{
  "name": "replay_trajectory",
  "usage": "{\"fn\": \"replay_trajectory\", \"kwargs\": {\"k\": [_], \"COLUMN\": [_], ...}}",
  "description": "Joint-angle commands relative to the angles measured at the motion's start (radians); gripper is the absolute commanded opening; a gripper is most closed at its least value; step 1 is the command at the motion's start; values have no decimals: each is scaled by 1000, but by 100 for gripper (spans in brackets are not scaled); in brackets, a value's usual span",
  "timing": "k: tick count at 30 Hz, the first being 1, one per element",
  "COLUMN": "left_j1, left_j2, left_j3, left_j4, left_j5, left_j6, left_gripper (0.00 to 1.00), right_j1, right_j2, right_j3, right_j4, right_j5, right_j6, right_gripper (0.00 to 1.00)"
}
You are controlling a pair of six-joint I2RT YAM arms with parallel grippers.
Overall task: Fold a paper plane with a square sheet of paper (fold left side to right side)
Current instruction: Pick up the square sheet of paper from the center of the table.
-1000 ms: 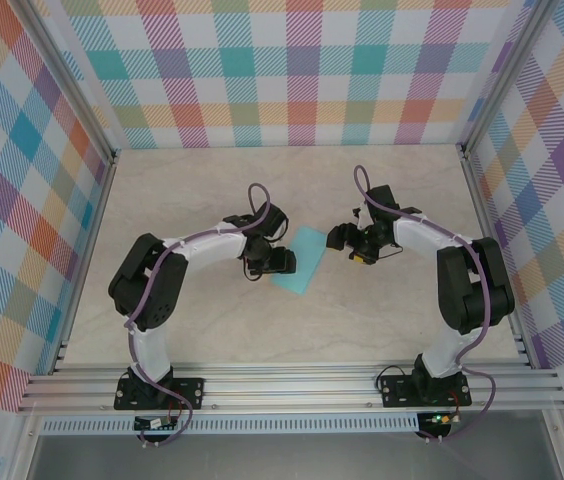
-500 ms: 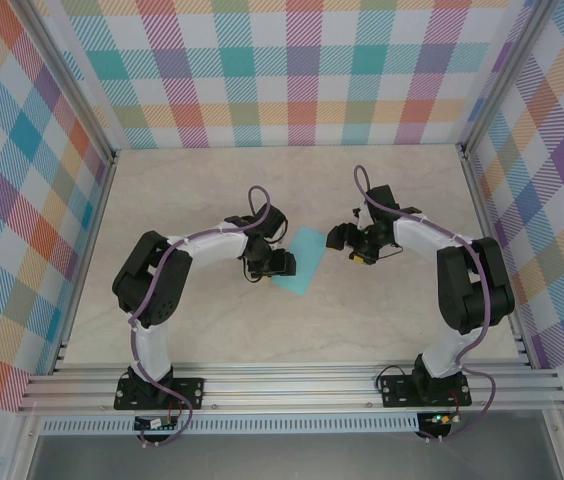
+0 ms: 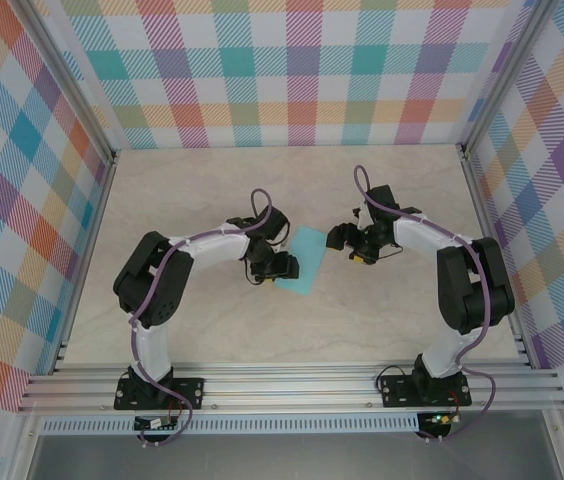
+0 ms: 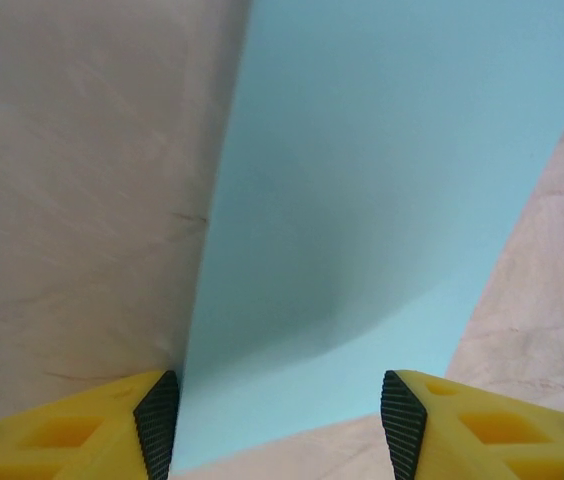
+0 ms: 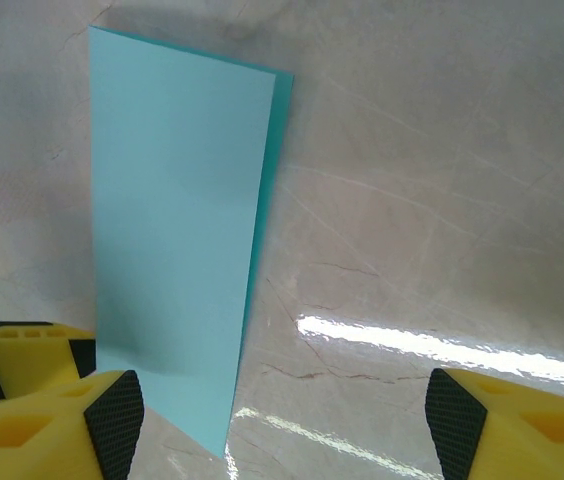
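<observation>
— Jaws first?
— Both pairs stand apart, gripping nothing. Left gripper [image 4: 277, 410] straddles the near end of the paper [image 4: 362, 150]; right gripper [image 5: 282, 420] waits just beside it.
— How does it lie?
— Doubled, on the table [image 5: 442, 200], its long axis running straight away from the left jaws. I'd say the left arm is nearer.
— Any writing?
— None.

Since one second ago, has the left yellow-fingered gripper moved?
Yes, slightly: the left gripper crept toward the aluminium front rail.
</observation>
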Motion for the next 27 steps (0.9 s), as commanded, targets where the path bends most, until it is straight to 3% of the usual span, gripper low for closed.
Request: {"fn": "replay_trajectory", "kwargs": {"k": [1, 8, 19, 27], "left_j1": [-36, -68, -67, -65], "left_j2": [-28, -32, -50, -68], "left_j3": [-10, 7, 19, 18], "left_j4": [-23, -12, -3, 12], "left_j5": [85, 108, -31, -66], "left_j6": [-34, -48, -84, -112], "left_gripper": [57, 57, 50, 27], "right_j1": [4, 3, 2, 3], "right_j2": [2, 13, 14, 3], "right_j3": [-8, -9, -9, -17], "right_j4": [11, 26, 33, 26], "right_j5": [-16, -37, -47, -38], "right_j6": [-3, 6, 10, 2], "right_gripper": [77, 75, 71, 67]}}
